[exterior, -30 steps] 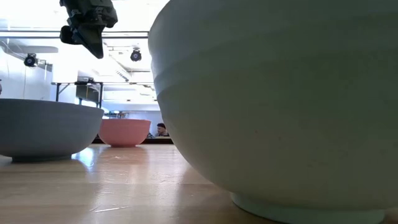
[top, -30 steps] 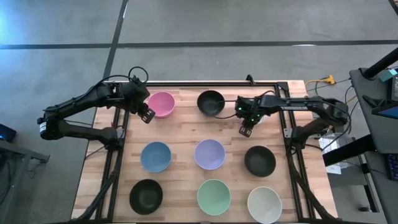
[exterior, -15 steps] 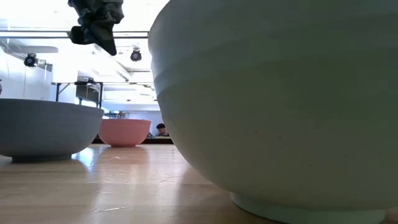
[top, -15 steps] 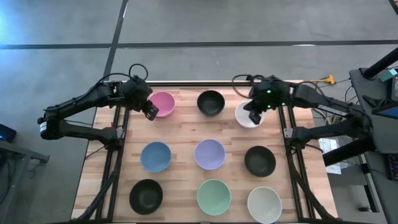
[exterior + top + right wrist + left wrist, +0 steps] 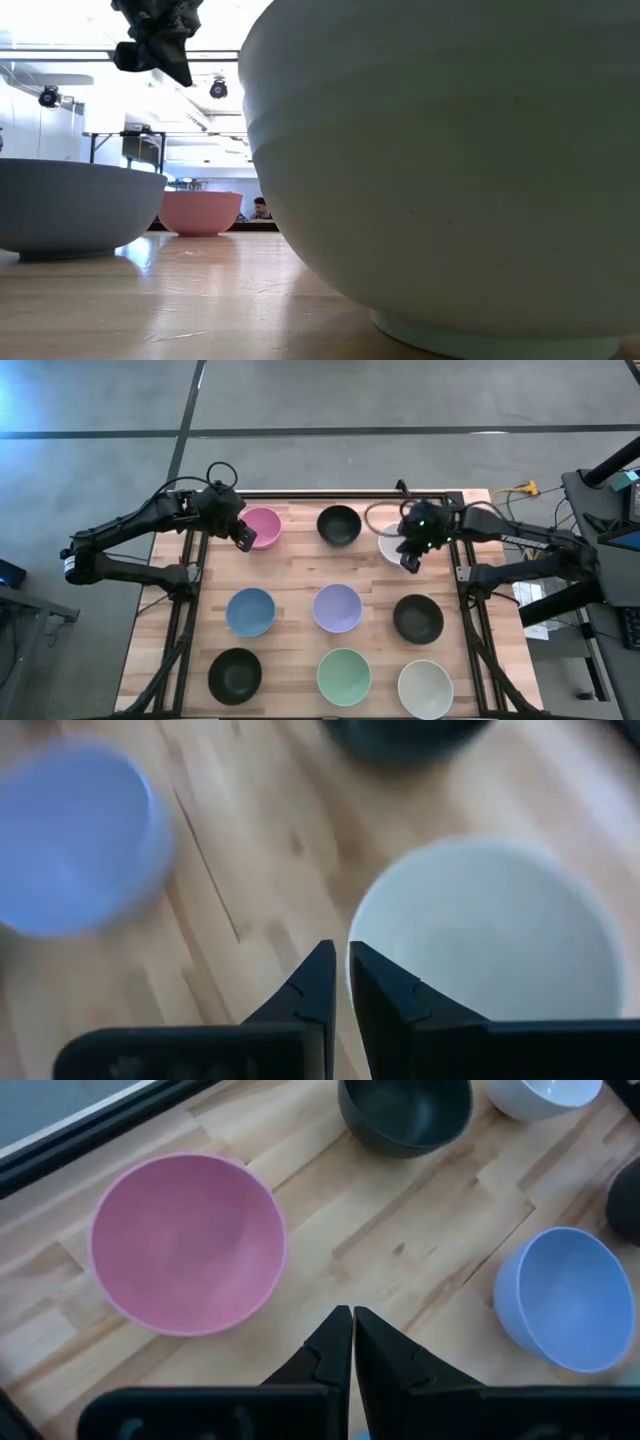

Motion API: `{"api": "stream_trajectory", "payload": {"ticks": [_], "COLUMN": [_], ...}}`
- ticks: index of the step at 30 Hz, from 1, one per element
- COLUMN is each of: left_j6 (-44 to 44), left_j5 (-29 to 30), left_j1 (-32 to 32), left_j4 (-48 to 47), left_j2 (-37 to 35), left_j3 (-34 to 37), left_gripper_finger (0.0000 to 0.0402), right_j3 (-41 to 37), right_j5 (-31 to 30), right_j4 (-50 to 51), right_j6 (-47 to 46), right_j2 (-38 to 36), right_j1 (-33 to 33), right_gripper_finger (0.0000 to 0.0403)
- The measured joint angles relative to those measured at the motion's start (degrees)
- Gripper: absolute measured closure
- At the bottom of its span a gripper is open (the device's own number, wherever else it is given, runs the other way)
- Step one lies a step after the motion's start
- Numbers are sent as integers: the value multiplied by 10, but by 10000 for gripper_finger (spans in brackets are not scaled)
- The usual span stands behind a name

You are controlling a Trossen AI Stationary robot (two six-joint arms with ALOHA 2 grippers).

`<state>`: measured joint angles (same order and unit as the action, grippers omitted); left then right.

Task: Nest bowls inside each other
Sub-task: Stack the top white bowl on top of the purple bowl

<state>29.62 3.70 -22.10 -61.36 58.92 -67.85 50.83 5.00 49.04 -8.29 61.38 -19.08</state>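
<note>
Nine bowls stand upright on their bases in three rows. The far row holds pink [image 5: 262, 527], black [image 5: 339, 525] and white [image 5: 388, 543]. In the middle row are blue [image 5: 250, 612], lavender [image 5: 338, 608] and black [image 5: 418, 618]. Black [image 5: 235, 675], mint green [image 5: 344, 676] and white [image 5: 425, 689] make up the near row. My left gripper [image 5: 243, 538] [image 5: 351, 1320] is shut and hovers just off the pink bowl's [image 5: 187, 1242] near-left rim. My right gripper [image 5: 410, 558] [image 5: 340, 960] is shut and hangs over the far white bowl's [image 5: 490, 930] near rim, partly hiding it.
Bare wood shows between the rows. A dark metal frame [image 5: 300, 494] runs along the table's far edge and down both sides. In the low view the mint bowl [image 5: 450, 170] fills the front, and a person [image 5: 260, 208] shows far off in the room.
My right gripper has risen almost straight up, partly uncovering the far white bowl. My left gripper has shifted slightly toward the pink bowl. No bowl has moved.
</note>
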Motion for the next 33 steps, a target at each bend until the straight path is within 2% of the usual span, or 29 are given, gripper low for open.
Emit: {"api": "stream_trajectory", "payload": {"ticks": [3, 6, 13, 19, 22, 25, 33], "left_j6": [0, 0, 1, 1, 1, 1, 2], "left_j5": [-1, -2, -3, -3, -3, -4, -5], "left_j1": [0, 0, 0, 0, 0, 0, 0], "left_j4": [0, 0, 0, 0, 0, 0, 0], "left_j2": [0, 0, 0, 0, 0, 3, 3], "left_j3": [0, 3, 4, 5, 6, 6, 6], "left_gripper_finger": [402, 402, 402, 402, 402, 402, 402], "right_j3": [-41, -76, -106, -108, -108, -108, -101], "right_j5": [1, 3, -27, -40, -40, -40, -50], "right_j4": [-19, -62, -112, -122, -122, -122, -123], "right_j6": [12, 16, 16, 22, 28, 30, 40], "right_j2": [12, 21, 60, 122, 160, 193, 207], "right_j1": [11, 19, 19, 19, 19, 19, 20], "right_gripper_finger": [357, 324, 246, 220, 224, 246, 353]}}
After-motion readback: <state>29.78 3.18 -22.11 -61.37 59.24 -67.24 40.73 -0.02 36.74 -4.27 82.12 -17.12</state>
